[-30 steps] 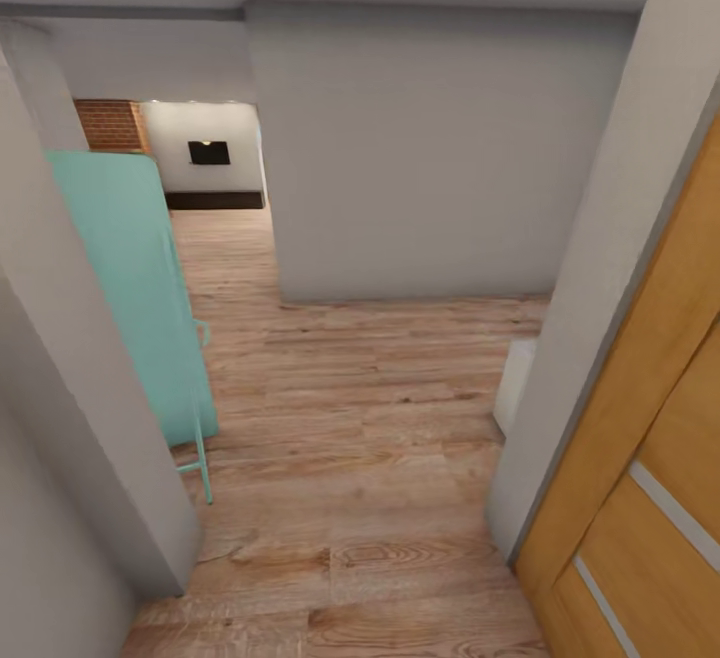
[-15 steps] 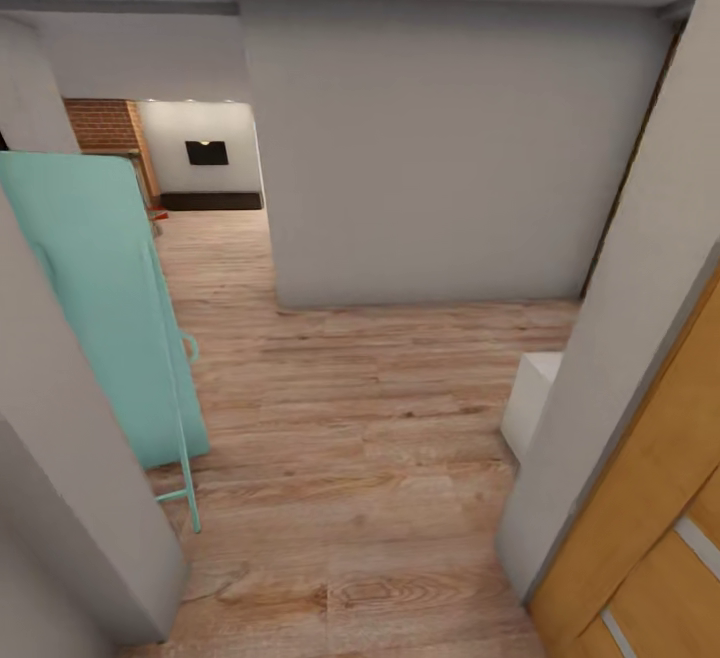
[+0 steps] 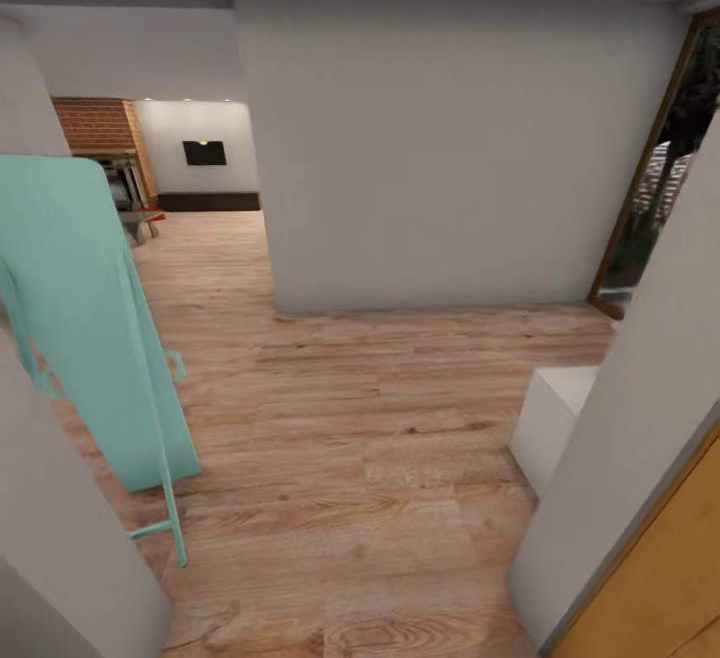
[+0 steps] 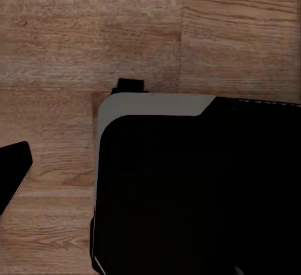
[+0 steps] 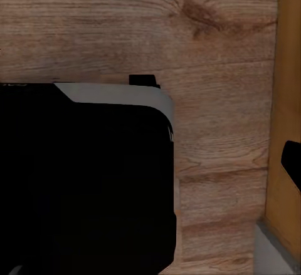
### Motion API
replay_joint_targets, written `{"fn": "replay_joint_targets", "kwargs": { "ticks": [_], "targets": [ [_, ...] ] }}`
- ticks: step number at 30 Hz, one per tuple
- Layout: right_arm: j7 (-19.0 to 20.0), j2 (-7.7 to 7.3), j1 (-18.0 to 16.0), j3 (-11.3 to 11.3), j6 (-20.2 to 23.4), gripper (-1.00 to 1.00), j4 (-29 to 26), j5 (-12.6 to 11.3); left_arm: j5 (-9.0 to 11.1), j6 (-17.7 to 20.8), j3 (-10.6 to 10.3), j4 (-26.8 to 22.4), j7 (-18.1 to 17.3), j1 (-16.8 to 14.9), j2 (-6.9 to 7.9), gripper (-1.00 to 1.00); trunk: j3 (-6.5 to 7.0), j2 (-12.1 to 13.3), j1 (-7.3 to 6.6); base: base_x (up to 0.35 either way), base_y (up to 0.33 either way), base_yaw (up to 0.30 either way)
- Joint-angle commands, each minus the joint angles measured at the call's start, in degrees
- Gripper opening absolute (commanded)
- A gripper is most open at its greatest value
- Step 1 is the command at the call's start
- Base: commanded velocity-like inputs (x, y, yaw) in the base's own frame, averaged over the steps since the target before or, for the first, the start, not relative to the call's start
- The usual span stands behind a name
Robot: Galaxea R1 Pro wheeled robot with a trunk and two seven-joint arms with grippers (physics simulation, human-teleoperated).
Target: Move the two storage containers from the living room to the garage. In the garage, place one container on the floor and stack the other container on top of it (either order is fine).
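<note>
robot is sitting in a doorway on wood plank flooring — living room is lying ahead-left past the teal panel; containers unseen, end effector states: cannot tell.

Both your wrist cameras look straight down onto your black base with its grey rim. A dark fingertip pokes in at the left wrist view's edge, another fingertip in the right's; jaw state unreadable on both.
</note>
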Motion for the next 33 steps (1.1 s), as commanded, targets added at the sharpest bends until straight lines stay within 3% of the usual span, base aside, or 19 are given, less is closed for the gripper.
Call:
{"fn": "replay_joint_targets", "kwargs": {
  "ticks": [1,33],
  "targets": [
    [0.0,0.05,-0.1,0.5,-0.3,1.0,0.2,-0.5,0.6,-0.2,-0.1,0.1,-0.2,0.0,0.01,1.0,-0.07,0.0,0.04,0.322,0.0,0.0],
    [-0.1,0.03,-0.1,0.5,-0.3,1.0,0.2,-0.5,0.6,-0.2,-0.1,0.1,-0.2,0.0,0.01,1.0,-0.07,0.0,0.04,0.322,0.0,0.0]
  ]
}}
